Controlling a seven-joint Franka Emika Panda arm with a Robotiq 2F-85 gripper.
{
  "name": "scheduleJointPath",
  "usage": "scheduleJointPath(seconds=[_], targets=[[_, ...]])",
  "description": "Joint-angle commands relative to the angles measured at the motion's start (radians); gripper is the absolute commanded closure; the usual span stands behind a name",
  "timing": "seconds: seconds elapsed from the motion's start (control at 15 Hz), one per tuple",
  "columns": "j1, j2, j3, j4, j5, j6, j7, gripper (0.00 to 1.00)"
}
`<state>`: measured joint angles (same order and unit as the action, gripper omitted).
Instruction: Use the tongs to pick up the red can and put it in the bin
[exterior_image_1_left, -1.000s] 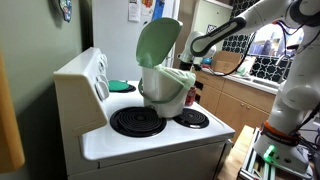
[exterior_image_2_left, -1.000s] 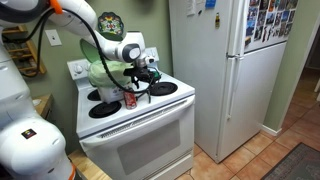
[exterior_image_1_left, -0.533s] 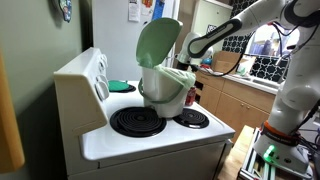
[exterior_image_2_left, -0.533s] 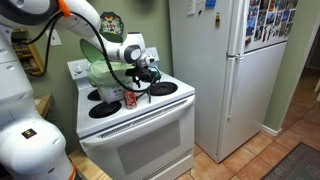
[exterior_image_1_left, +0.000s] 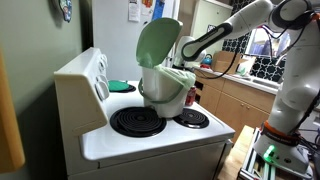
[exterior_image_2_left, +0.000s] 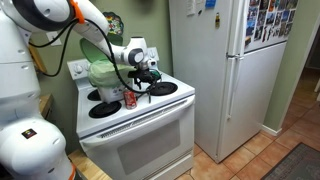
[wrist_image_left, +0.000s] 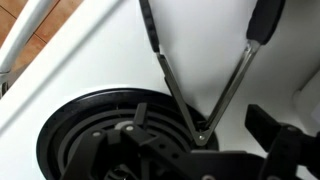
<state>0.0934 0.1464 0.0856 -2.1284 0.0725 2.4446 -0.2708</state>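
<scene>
The tongs (wrist_image_left: 200, 135) lie on the white stove top in a V, hinge end toward me at the edge of a black burner (wrist_image_left: 100, 140). My gripper (wrist_image_left: 198, 116) is open, with a finger on each side of the hinge end, low over the stove. In an exterior view my gripper (exterior_image_2_left: 148, 76) hovers just right of the red can (exterior_image_2_left: 130, 98), which stands upright near the stove's front. The bin (exterior_image_1_left: 165, 88) stands on the stove with its pale-green lid (exterior_image_1_left: 157, 42) raised; the red can (exterior_image_1_left: 193, 96) shows beside it. The bin (exterior_image_2_left: 100, 72) is behind the can.
The white stove (exterior_image_2_left: 140, 125) has black burners (exterior_image_1_left: 137, 121) and a raised back panel (exterior_image_1_left: 85, 75). A white fridge (exterior_image_2_left: 215, 70) stands beside it. Wooden cabinets (exterior_image_1_left: 235, 100) are behind the arm.
The arm has shifted slightly toward the bin and lower. The gripper stays over the tongs; the can and the bin have not moved.
</scene>
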Motion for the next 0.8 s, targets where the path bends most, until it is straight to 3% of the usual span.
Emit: scheduleJointPath(seconds=[0.0,0.4,0.47,0.6,0.67,0.73], targets=[[0.001,0.075,0.009,0.059,-0.039,-0.039,0.04,0.0],[-0.001,0.115,0.021,0.086,-0.024,-0.067,0.085,0.0],[-0.001,0.112,0.02,0.085,-0.027,-0.078,0.096,0.06],[0.0,0.109,0.014,0.089,-0.037,-0.105,0.123,0.31],[-0.001,0.107,0.012,0.091,-0.039,-0.116,0.129,0.31],[-0.001,0.106,0.01,0.093,-0.042,-0.129,0.14,0.38]])
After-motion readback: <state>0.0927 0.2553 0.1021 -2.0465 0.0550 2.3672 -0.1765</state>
